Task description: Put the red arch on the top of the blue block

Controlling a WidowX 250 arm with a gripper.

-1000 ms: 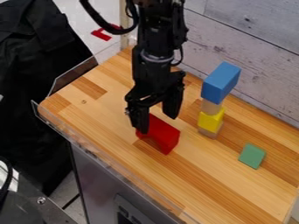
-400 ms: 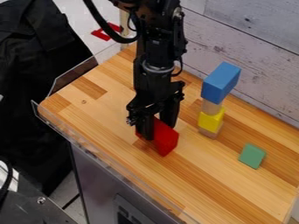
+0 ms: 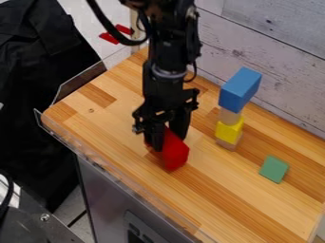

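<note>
Wooden counter [image 3: 241, 199] mid-frame, plank wall [image 3: 260, 38] upper right, black cloth [image 3: 38, 71] upper left. Gripper [image 3: 169, 142] near centre, looks clamped on arch [image 3: 176, 153].

Pale weathered plank wall [image 3: 266, 52] with dark knots, butcher-block tabletop [image 3: 247, 204] in honey and brown strips, clear edging [image 3: 95, 164] along its near left side, grey metal panel [image 3: 105, 199] below, black fabric [image 3: 35, 90] at left, light grey floor [image 3: 77, 225] beneath

My jointed black robot arm [image 3: 166, 54]
I see a thick black cable [image 3: 120, 38] curving beside it, a greyish ring [image 3: 168, 73] around its lower shaft, and a black gripper [image 3: 169, 140] with two chunky fingers.
</note>
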